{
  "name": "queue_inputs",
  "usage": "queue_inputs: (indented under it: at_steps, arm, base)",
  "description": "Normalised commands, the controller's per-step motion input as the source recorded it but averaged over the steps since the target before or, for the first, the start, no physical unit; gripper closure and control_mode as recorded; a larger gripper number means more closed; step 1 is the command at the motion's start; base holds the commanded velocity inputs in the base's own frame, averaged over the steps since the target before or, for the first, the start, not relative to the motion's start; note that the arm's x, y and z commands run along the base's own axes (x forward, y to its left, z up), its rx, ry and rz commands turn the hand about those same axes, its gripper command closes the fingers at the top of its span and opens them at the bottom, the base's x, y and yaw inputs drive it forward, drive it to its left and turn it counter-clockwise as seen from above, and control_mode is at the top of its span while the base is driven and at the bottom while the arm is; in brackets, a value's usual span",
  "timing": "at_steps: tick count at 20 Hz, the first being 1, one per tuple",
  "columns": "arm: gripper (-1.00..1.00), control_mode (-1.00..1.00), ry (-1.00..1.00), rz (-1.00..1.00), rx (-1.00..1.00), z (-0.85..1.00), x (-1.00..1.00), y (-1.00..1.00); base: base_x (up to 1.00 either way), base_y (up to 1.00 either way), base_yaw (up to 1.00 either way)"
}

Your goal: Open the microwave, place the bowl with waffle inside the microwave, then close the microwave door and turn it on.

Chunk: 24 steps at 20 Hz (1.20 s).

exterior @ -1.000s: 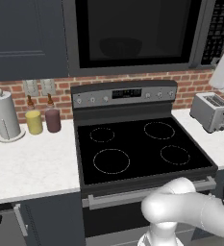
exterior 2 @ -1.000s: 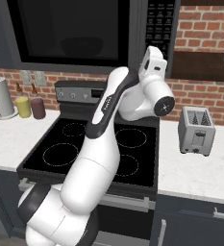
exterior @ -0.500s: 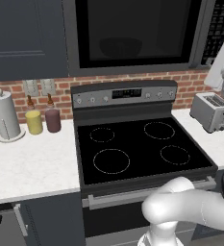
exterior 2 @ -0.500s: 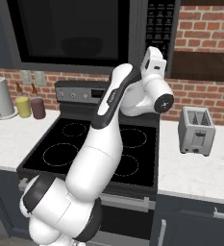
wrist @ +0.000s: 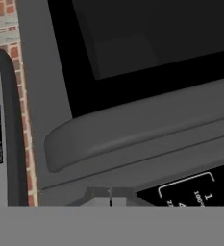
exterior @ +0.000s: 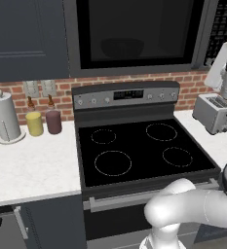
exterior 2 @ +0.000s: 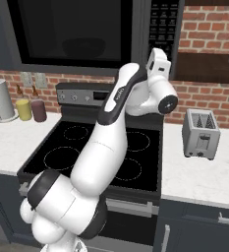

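A white paper-towel roll on its stand (exterior: pixel 4 116) is seen at the far left of the white counter (exterior: pixel 32 168), followed by one yellow jar (exterior: pixel 35 123) and one dark maroon jar (exterior: pixel 53 121) side by side against the brick wall. The black glass stove top (exterior: pixel 139 151), marked with four burner rings, is set in the middle. Above it, the large dark grey microwave with its wide black glass window (exterior: pixel 134 34) is mounted, its broad dark grey door (exterior 2: pixel 67 32) shut; a dim round bowl shape (exterior: pixel 122 47) can be made out through the glass, but its contents cannot be told. One small silver two-slot toaster (exterior 2: pixel 200 134) is placed on the counter to the right.

In the right base view, the white arm's two-finger gripper (exterior 2: pixel 157 59) is held up by the microwave's button keypad strip (exterior 2: pixel 163 24). The hand view alone brings the long grey bar handle (wrist: pixel 142 129) and printed keypad markings (wrist: pixel 195 190) close. Whether the jaws are apart or together cannot be told.
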Motion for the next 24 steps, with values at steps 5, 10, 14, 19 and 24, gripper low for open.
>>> queue_inputs:
  at_steps: [5, 10, 14, 19, 24]
  arm:
    - [1.00, -1.00, 0.00, 0.00, 0.01, 0.00, 0.11, -0.23]
    - [1.00, -1.00, 0.00, 0.00, 0.00, 0.00, 0.22, -0.27]
    - [1.00, -1.00, 0.00, 0.00, 0.00, -0.13, 0.36, -0.05]
    - [1.00, -1.00, -0.01, 0.00, 0.00, -0.19, 0.12, 0.08]
    - [1.00, -1.00, -0.10, 0.00, 0.00, -0.18, -0.09, 0.17]
  base:
    - [0.00, 0.00, 0.00]
    - [0.00, 0.00, 0.00]
    - [0.00, 0.00, 0.00]
    - [0.00, 0.00, 0.00]
    - [0.00, 0.00, 0.00]
